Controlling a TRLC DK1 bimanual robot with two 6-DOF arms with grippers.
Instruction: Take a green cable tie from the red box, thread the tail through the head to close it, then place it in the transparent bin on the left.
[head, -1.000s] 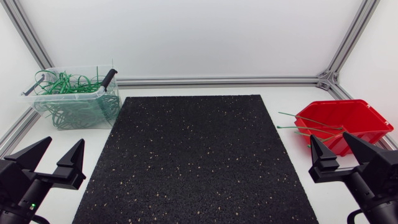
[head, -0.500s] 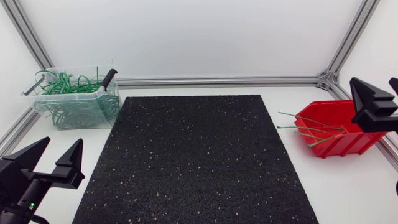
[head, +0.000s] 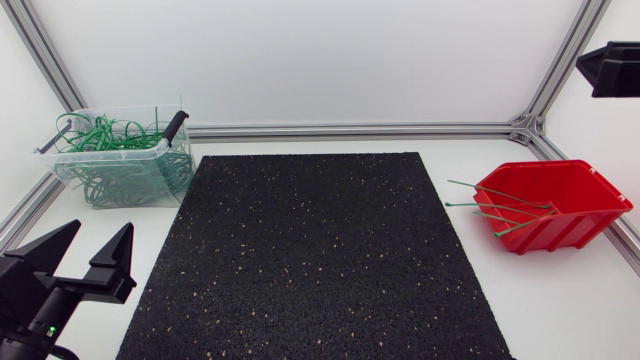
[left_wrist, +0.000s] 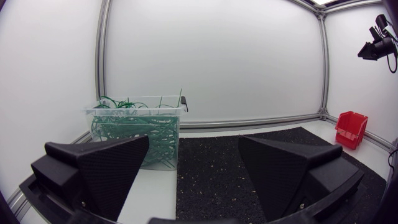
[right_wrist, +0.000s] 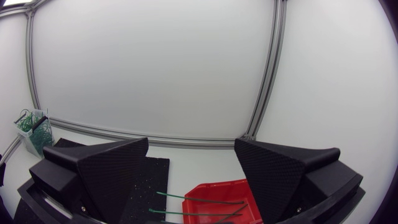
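- Presently, at ten o'clock of the black mat (head: 315, 250), the transparent bin (head: 100, 152) holds a green tangle (head: 105, 135) of ties. Our left gripper (head: 103, 232) sits at eight o'clock, jaws wide and empty.
- At three o'clock, the red box (head: 575, 225) holds the green cable ties (head: 498, 205), which overhang its rim toward the mat.
- At two o'clock, our right gripper (right_wrist: 193, 168) hangs high above the box, jaws wide and empty.
- Risk, in our judgement: the crossed ties may lift together, or a snagged one may drag the light box.
- Obscured: the right gripper is cut off at the head view's edge. The tie heads and the tie count are too small to tell.
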